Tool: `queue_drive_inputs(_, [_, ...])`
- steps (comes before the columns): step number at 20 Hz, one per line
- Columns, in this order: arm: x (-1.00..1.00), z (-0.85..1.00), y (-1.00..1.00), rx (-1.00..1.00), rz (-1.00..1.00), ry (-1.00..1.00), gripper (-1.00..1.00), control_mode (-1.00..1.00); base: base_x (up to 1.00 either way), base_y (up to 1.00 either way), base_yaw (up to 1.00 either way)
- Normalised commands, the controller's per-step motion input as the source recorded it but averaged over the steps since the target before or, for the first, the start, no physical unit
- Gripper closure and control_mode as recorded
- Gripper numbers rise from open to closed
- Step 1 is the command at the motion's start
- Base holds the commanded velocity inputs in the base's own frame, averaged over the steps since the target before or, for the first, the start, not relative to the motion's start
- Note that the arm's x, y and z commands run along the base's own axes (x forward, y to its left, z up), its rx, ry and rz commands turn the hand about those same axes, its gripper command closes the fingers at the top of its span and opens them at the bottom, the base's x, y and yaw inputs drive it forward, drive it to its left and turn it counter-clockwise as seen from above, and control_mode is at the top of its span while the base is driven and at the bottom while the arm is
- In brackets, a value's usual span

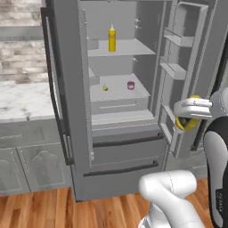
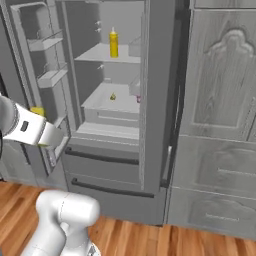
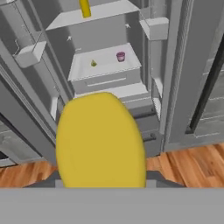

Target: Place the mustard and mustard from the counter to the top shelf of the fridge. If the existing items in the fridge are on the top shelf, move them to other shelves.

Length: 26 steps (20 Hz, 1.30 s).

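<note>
Left base view alone: counter (image 1: 22, 100).

Tall mustard (image 1: 111, 39) upright on top shelf (image 1: 129, 48); shorter mustard (image 3: 100, 140) before fridge (image 1: 71, 111).

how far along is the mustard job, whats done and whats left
Done: the tall mustard bottle stands on the top shelf; pink cup and yellow wedge sit a shelf lower. In hand: the claw holds the second mustard. Left: shelving it up top.
</note>
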Motion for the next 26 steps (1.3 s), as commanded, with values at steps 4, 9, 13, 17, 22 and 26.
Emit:
queue_drive_inputs(4, [0.00,0.00,0.00,0.00,0.00,0.00,1.00,1.00,0.75,0.00,0.09])
queue_drive_inputs(9, [0.00,0.00,0.00,0.00,0.00,0.00,1.00,1.00,0.57,-0.20,0.02])
queue_drive_inputs(13, [0.00,0.00,0.00,0.00,0.00,0.00,1.00,1.00,0.51,-0.24,0.00])
queue_drive_inputs(17, [0.00,0.00,0.00,0.00,0.00,0.00,1.00,1.00,0.58,-0.03,0.00])
queue_drive_inputs(22, [0.00,0.00,0.00,0.00,0.00,0.00,1.00,1.00,0.67,0.00,0.00])
queue_drive_inputs(26, [0.00,0.00,0.00,0.00,0.00,0.00,1.00,1.00,0.58,0.00,0.01])
